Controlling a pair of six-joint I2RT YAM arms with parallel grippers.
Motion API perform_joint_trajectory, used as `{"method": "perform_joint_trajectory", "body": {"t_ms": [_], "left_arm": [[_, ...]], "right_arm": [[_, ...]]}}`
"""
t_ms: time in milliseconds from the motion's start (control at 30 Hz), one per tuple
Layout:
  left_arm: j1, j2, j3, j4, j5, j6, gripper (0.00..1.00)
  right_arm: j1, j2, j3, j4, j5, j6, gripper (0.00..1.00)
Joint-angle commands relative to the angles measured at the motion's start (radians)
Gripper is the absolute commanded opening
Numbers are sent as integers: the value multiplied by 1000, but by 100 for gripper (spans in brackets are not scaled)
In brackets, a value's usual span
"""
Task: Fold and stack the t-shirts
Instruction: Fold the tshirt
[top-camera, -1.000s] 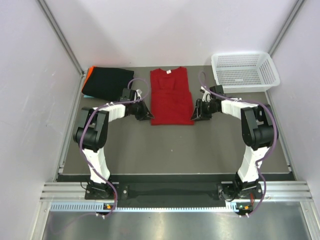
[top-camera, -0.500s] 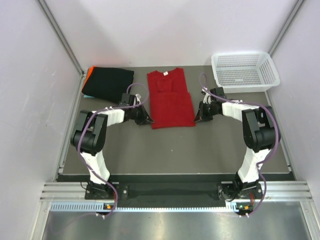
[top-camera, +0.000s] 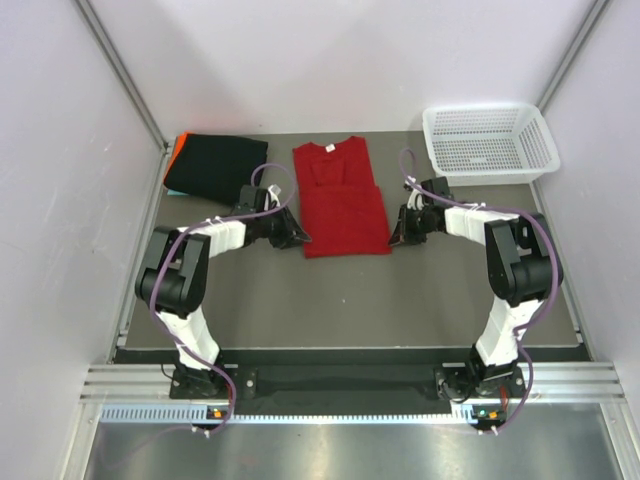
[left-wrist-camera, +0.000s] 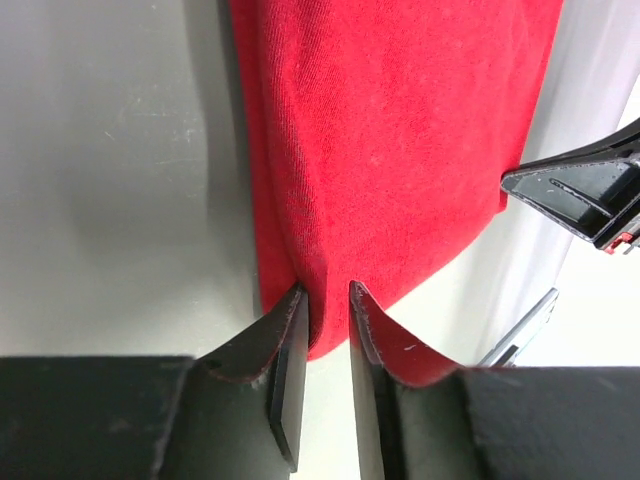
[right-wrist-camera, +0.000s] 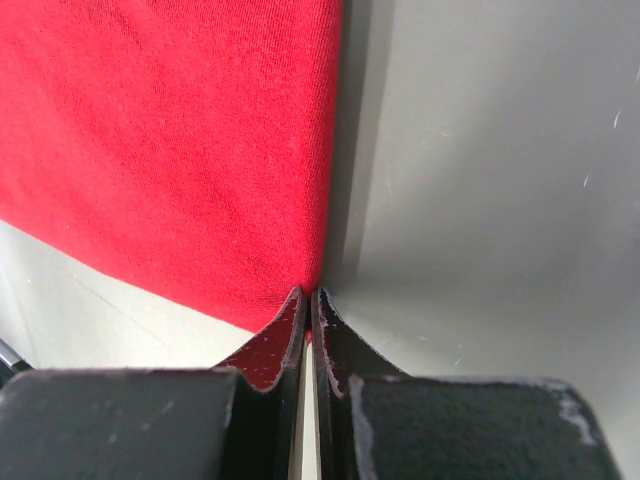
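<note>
Top external view: red t-shirt (top-camera: 342, 200) lies flat at ctr of the table (top-camera: 400, 300), collar twd the far side, sleeves folded in so it's a narrow strip, a bit wider at the near hem. Both near corners are attended.

Left gripper (top-camera: 298, 238) sits low at the near-left corner. Left wrist view shows its jaws (left-wrist-camera: 327, 300) a little apart w/ the hem corner lying in the gap btwn the tips, cloth not squeezed. Same view catches the other arm's black finger across the shirt, by the opposite edge.

Right gripper (top-camera: 396, 236) is down at the near-right corner. Right wrist view has its jaws (right-wrist-camera: 308, 300) pressed together, pinching the very corner of the red hem where cloth meets tabletop.

Both arms reach inward from the sides, forearms low, purple cables looping over them.

Further out: black t-shirt (top-camera: 215, 165) folded at the far-left corner, well apart from the red one, w/ an orange edge (top-camera: 174, 152) showing along its left side. White mesh basket (top-camera: 440, 150) stands at the far-right corner, near the right arm but not touching it.
</note>
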Motion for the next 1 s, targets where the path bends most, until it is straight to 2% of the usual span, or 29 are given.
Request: {"method": "perform_joint_trajectory", "body": {"t_ms": [0,67,100,133,167,467,733,967], "left_arm": [[-7,-23,-20,51,27,-11,28],[-13,-16,-31,72,32,-23,26],[-16,-16,-32,74,33,-26,21],[-26,-18,-34,72,30,-28,6],[-30,-21,-37,69,23,-32,0],[-63,-55,-126,68,-109,-77,0],[-63,-26,-40,-53,-172,-32,0],[-63,-21,-37,-101,-174,-23,0]], "right_arm": [[11,-46,-5,27,12,-4,0],[13,-44,-10,29,12,-3,0],[11,-44,-11,30,12,-2,0],[11,-46,-13,30,12,-2,0],[11,-46,-14,32,14,-1,0],[11,-53,-24,29,26,4,0],[14,-79,-39,-19,71,-15,0],[13,-141,-111,-22,110,-4,0]]}}
